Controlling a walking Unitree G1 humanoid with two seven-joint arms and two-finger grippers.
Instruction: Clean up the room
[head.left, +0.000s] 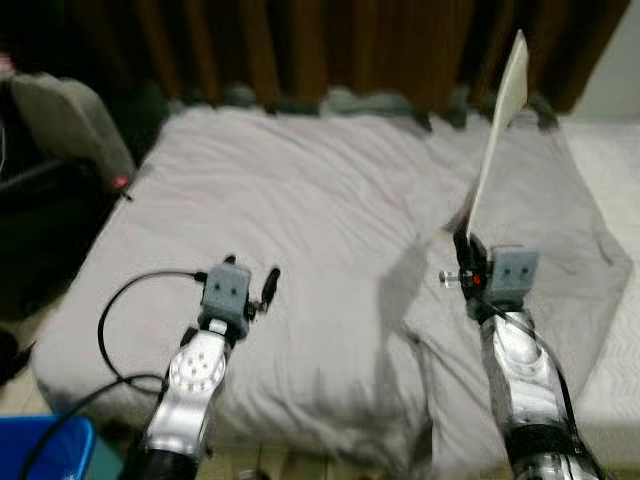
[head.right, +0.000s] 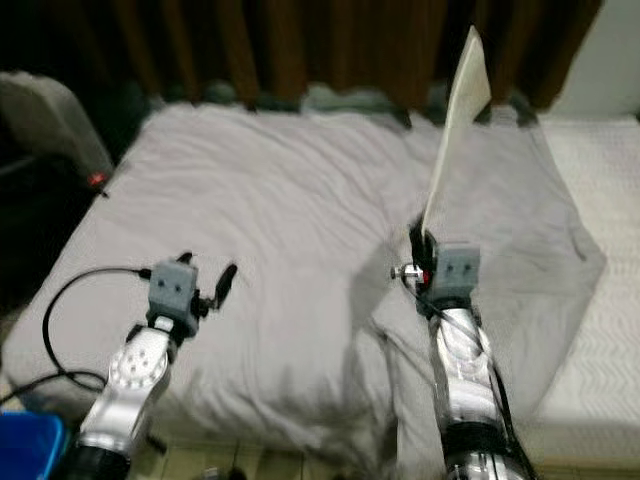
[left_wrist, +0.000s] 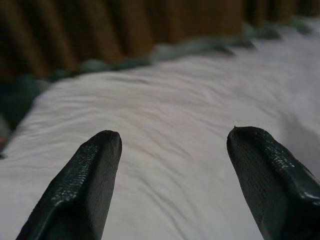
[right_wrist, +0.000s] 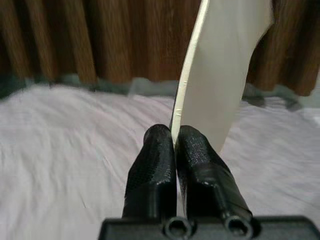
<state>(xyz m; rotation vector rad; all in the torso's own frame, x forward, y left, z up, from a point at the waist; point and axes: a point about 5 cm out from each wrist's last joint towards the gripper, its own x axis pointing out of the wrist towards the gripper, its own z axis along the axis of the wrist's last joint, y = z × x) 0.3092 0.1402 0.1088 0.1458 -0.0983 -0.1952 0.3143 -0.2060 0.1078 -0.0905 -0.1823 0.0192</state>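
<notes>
The right end effector (right_wrist: 175, 145) is pinched closed on the lower edge of a thin cream-white sheet (head.left: 503, 115), which stands nearly upright above the fingers and rises in front of the brown curtain (head.left: 330, 45). Below and ahead of it lies the grey bedcover (head.left: 330, 210) of the bed, rumpled into a fold just beside the right arm. The left end effector (left_wrist: 170, 145) hovers over the cover well apart from the right one, its two fingers spread open with nothing between them. A blue bin (head.left: 40, 445) sits below the left arm.
</notes>
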